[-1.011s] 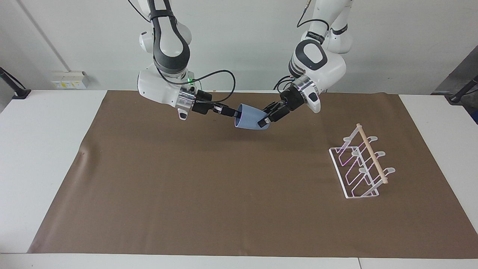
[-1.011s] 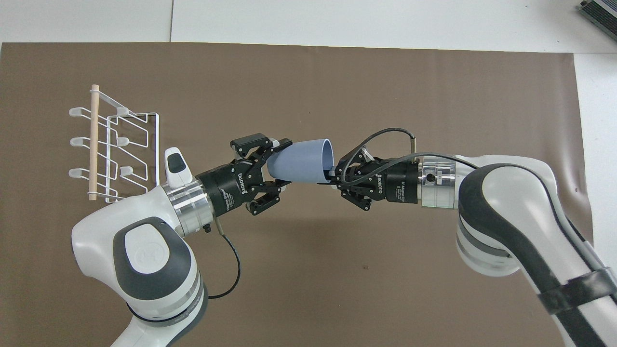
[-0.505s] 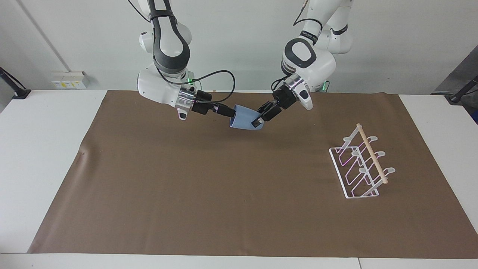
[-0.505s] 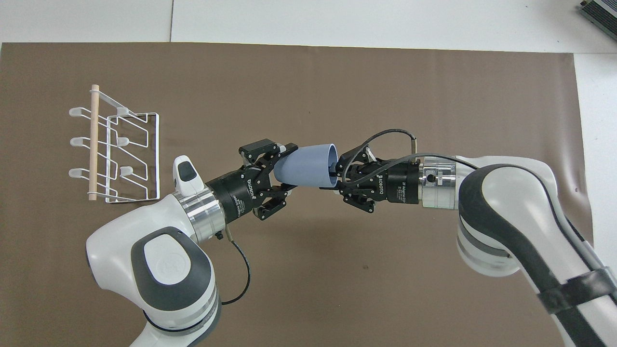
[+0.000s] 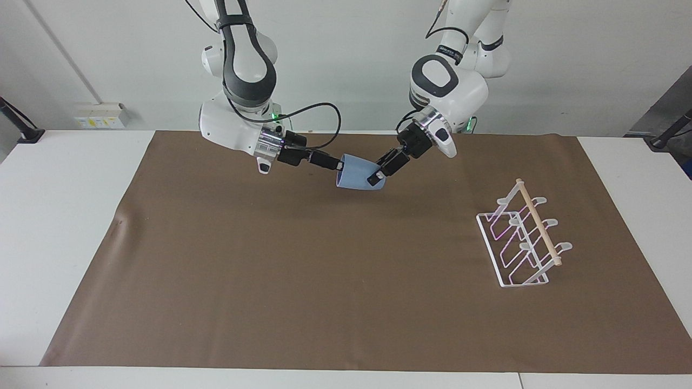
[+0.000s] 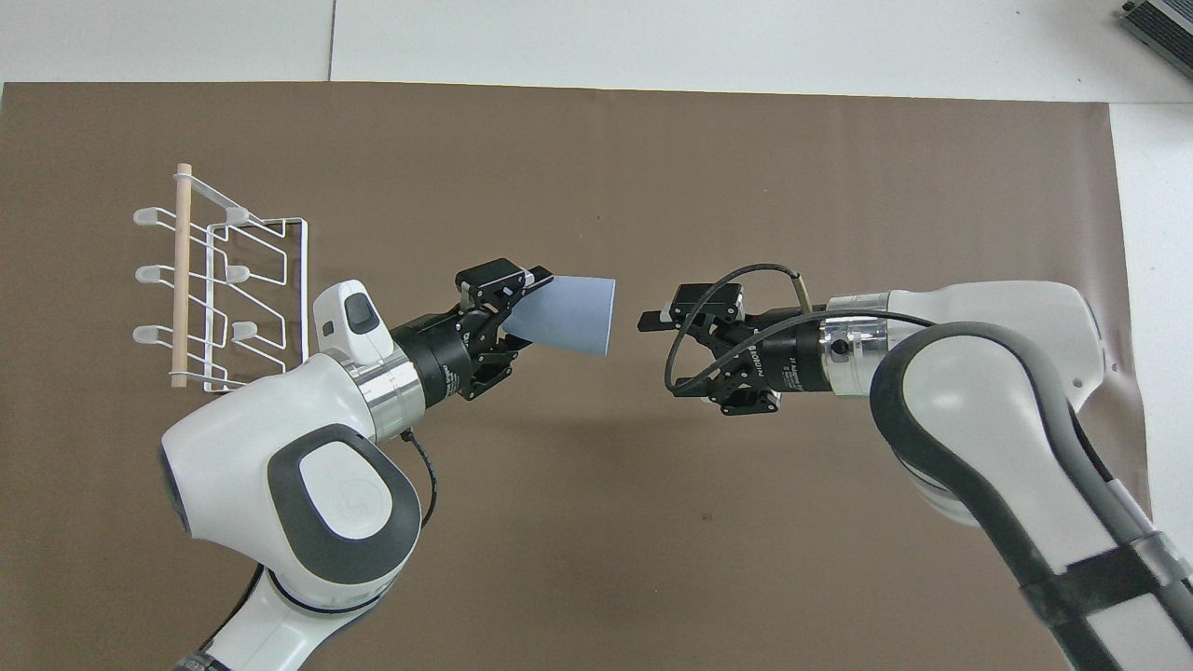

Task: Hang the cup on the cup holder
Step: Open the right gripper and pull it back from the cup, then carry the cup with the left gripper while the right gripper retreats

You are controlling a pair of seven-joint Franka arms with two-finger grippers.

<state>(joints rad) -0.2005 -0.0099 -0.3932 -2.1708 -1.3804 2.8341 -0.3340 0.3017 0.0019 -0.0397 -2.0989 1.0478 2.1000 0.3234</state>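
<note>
Blue cup (image 6: 567, 315) is sitting clamped in my left gripper (image 6: 522, 312); right gripper (image 6: 657, 349) gaping wide, clear. Next, I'm judging, carrying it to the cup holder (image 6: 219, 289).

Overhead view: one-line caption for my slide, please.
Left gripper holds the cup over the brown mat; right gripper open, clear of it; cup holder empty.

Looks like a robotics lab to me. Two white robot arms (image 5: 238, 70) are mounted at a plain white table (image 5: 59, 216) covered with a brown paper sheet (image 5: 324, 281), against a bare white wall (image 5: 351, 54) with an outlet box (image 5: 100, 115) and loose cables (image 5: 319, 116).
</note>
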